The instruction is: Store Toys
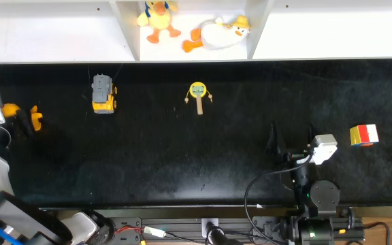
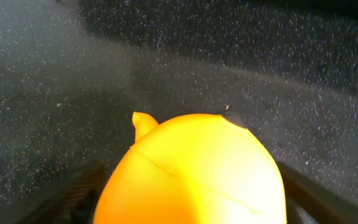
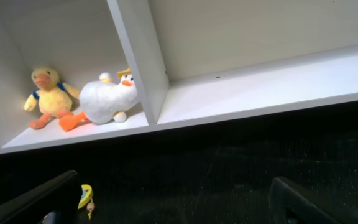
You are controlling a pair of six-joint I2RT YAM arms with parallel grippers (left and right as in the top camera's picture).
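My left gripper (image 1: 23,121) is at the table's far left, shut on an orange-yellow rounded toy (image 2: 191,174) that bulges between its fingers (image 2: 73,193). A yellow-and-grey toy truck (image 1: 103,94) and a yellow rattle-like toy (image 1: 197,95) lie on the black table towards the back. Near the right edge sits a multicoloured cube (image 1: 363,135). My right gripper (image 1: 291,139) stands open at the right with nothing between its fingers (image 3: 316,199). In the white shelf's middle compartment rest a yellow plush duck (image 1: 158,19) and a white plush duck (image 1: 220,33).
The white shelf (image 1: 53,41) runs along the table's back edge, with dividers (image 3: 138,62) between its compartments. The compartments left and right of the ducks hold nothing visible. Cables and the arm bases line the front edge (image 1: 203,228).
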